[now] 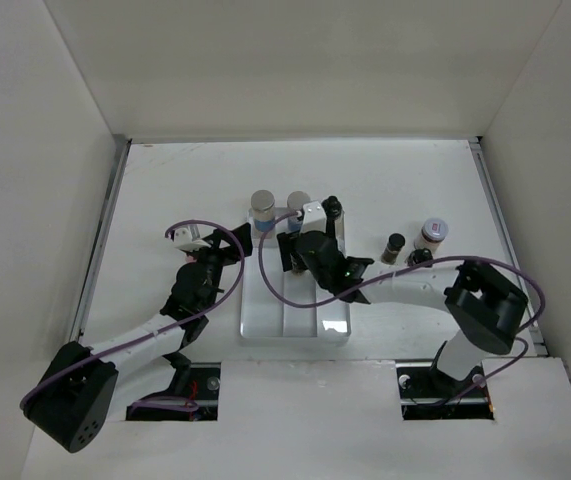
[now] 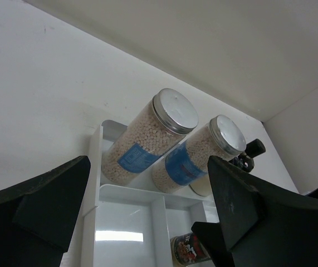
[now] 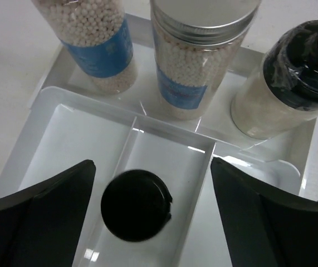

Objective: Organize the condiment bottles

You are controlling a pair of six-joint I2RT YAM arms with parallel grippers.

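We find a white table (image 1: 415, 180) walled in white, bearing a white tray (image 1: 330, 325). The tray's rear compartment holds a first blue-labelled jar (image 3: 100, 47), a second blue-labelled jar (image 3: 186, 72) and a pale-filled dark-capped jar (image 3: 275, 100), all upright. A black-capped bottle (image 3: 136, 204) stands in the middle compartment. The right gripper (image 3: 152, 164) hangs above it, spread wide and gripping nothing. The left gripper (image 2: 147, 161), at the tray's left edge, is likewise wide apart and empty. A pink-lidded jar (image 1: 431, 232) and a dark-capped bottle (image 1: 395, 245) stand on the table right of the tray.
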